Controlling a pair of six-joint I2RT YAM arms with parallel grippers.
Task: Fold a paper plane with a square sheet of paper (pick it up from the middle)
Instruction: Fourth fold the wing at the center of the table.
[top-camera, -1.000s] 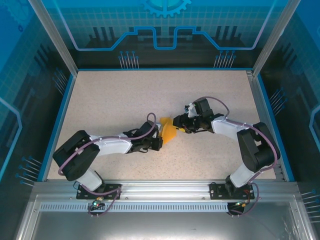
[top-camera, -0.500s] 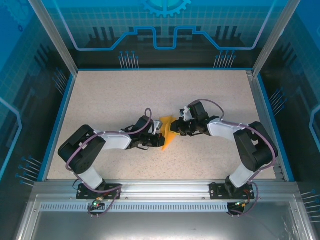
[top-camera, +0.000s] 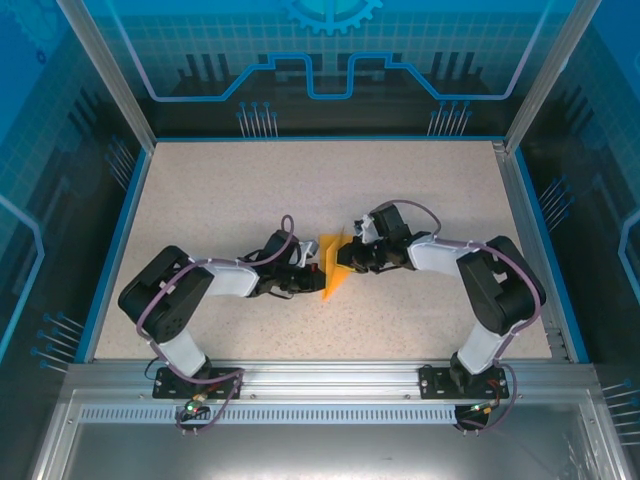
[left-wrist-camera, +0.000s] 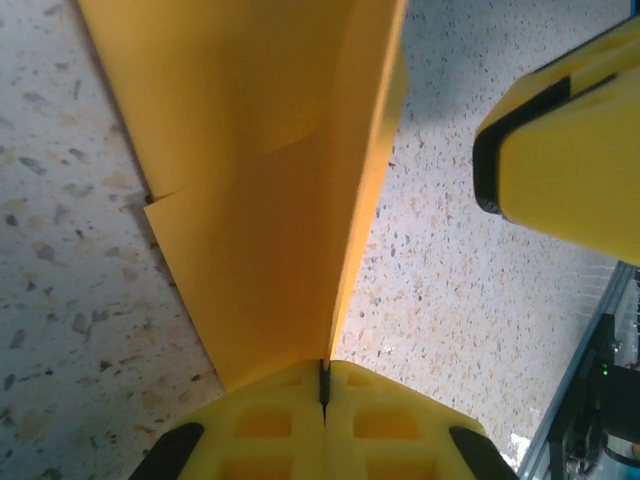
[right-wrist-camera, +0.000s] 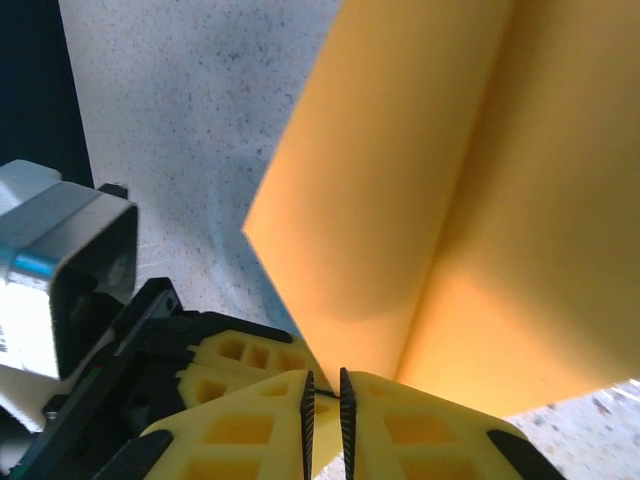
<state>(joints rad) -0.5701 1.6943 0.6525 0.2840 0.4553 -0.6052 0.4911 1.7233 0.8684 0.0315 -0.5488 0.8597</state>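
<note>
Paper sheet (top-camera: 334, 272), orange-yellow, is seen approx. at the middle of the table (top-camera: 200, 190). It is folded to a narrow angular shape w/ its pointed end toward the table's near edge. It is stood on edge over the speckled table top; whether the tip touches the table can't be told.

Left gripper (left-wrist-camera: 322, 398) is placed just left of table centre. Its jaws are pressed tight together, w/ the sheet's edge pinched in the seam.

Right gripper (right-wrist-camera: 324, 392) is placed just right of table centre, slightly farther from the near edge. Its jaws are only a sliver apart, and the sheet's crease lies beyond that slit, not clamped in it.

In the left wrist view a small step is shown on the sheet's edge where layers overlap.
</note>
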